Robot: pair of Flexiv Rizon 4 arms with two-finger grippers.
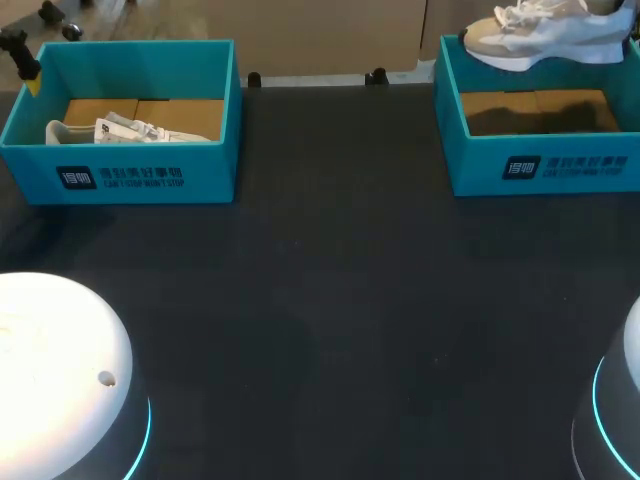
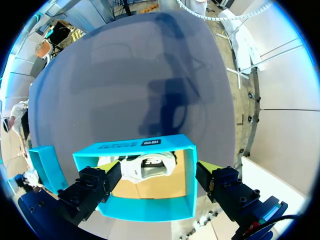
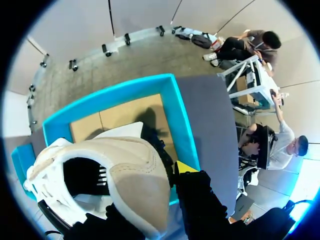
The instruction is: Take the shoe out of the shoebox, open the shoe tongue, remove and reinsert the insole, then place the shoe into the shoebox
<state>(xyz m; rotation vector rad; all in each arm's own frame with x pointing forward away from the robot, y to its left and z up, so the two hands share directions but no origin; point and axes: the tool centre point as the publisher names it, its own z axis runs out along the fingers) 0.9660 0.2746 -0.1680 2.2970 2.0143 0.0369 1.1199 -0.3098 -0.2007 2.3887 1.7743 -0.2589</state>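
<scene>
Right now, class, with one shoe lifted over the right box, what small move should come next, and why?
Probably carry the lifted shoe toward the table middle and lower it there: it already hangs clear above the right box, and its tongue needs opening on a steady surface.

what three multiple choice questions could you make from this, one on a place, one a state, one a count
1. Where is the beige shoe relative to the right shoebox? A lying inside it B held up above it C standing in front of it
2. How is the left gripper over the left shoebox? A open B shut on a shoe C shut on the box wall
3. How many teal shoeboxes are on the table? A one B three C two
Answers: 1 B, the head view shows it above the box, shadow inside. 2 A, its fingers stand apart, the white shoe untouched below. 3 C, one far left, one far right.
</scene>
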